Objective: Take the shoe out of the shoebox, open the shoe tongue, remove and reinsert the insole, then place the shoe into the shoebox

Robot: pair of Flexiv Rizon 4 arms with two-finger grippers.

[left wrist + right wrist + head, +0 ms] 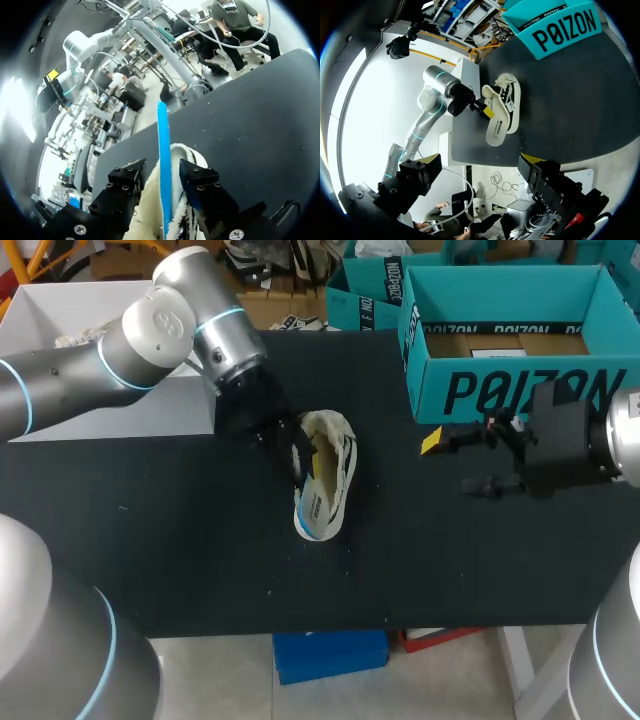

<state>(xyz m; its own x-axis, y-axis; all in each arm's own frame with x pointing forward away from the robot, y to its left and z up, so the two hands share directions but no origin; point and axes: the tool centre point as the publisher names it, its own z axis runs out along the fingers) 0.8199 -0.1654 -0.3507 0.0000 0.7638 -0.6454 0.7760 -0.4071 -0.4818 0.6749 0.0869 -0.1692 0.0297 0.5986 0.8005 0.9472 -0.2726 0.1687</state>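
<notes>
Here we have the shoe (328,475) out of the box, standing upright on its sole near the middle of the black table (200,540). It is a cream low sneaker with dark side stripes and a fleecy lining, and its opening faces up. The left pincer (290,445) is at that opening, against the collar of the shoe. In the left wrist view a thin blue strip (163,140) stands up out of the fleecy lining straight ahead of the pincer. We cannot tell whether the strip is the insole seen edge-on, nor whether the left pincer is clenched or released. The right pincer (455,462) hangs over the table to the right of the shoe, well apart from it. It is released, with nothing between its spread fingers. The teal shoebox (510,390) stands open at the far right of the table, just behind the right pincer.
</notes>
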